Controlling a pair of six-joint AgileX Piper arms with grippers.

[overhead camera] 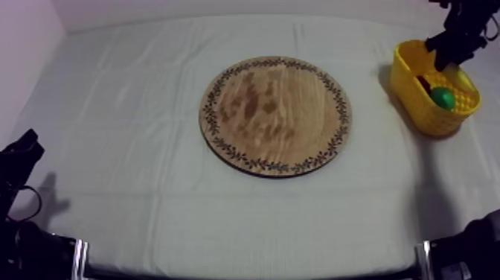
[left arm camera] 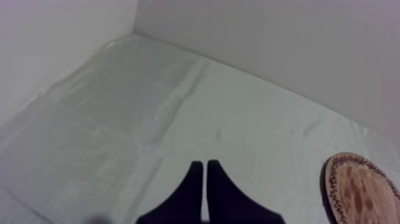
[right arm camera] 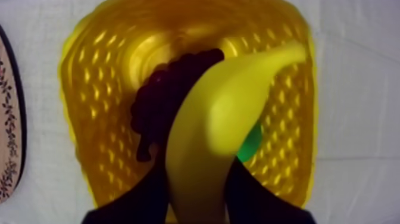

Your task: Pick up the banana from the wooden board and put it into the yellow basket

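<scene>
Banana [right arm camera: 220,137] clamped between right gripper [right arm camera: 199,199] fingers — directly above yellow basket [right arm camera: 101,89] opening, long axis pointing away from fingers across grapes [right arm camera: 172,95] inside. Straight drop from here, likely. Left gripper [left arm camera: 205,179] pinched shut, empty — well apart.

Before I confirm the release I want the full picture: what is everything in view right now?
wooden board: one, brown with a patterned rim, middle of the table, bare.
yellow basket: one, yellow, far right of the table.
banana: one, yellow, held over the basket.
grapes: one bunch, dark, inside the basket.
green fruit: one, green, inside the basket, partly behind the banana.
cloth: one, grey-white, covering the table.
left gripper: one, black, low at the table's left, jaws together on nothing.
right gripper: one, black, over the basket, jaws shut on the banana.
</scene>
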